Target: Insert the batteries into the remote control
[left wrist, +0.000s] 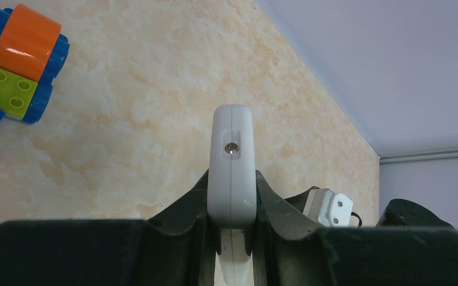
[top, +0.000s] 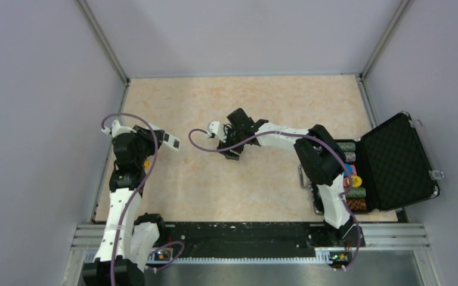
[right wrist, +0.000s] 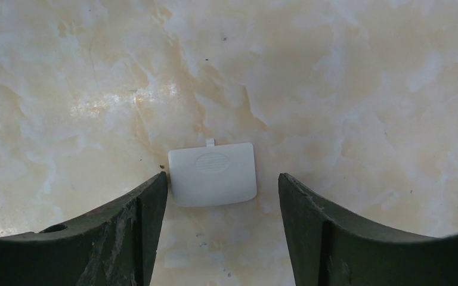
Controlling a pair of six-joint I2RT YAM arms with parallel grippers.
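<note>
White plastic on your far left: the remote (left wrist: 232,173) is pinched between the left fingers (left wrist: 198,205), which are clamped tight on its sides, and it looks held up off the surface (top: 244,196). From above, its long axis pokes out of that grip toward the right arm, so the free end faces the middle. Toy blocks (left wrist: 18,59) lie on the surface well off to one side.

Now across to the middle. Your right fingers (right wrist: 146,214) stand wide, gripping nothing, tilted over a small white cover (right wrist: 212,174) that lies flat on the surface. It sits in the gap between them, longer side running finger to finger, little tab pointing away from the wrist. One finger is just beside its edge and the other stands further off, so you're a touch off-centre.

Far right: an open case (top: 399,161) with chip rolls (top: 356,193), well apart from all this.

Batteries? You won't find them in any view, and I can't tell whether the remote's recess is filled. If it is, the cover is my guess for the next grab. Your right arm is the nearer one, so centre up before you close.
</note>
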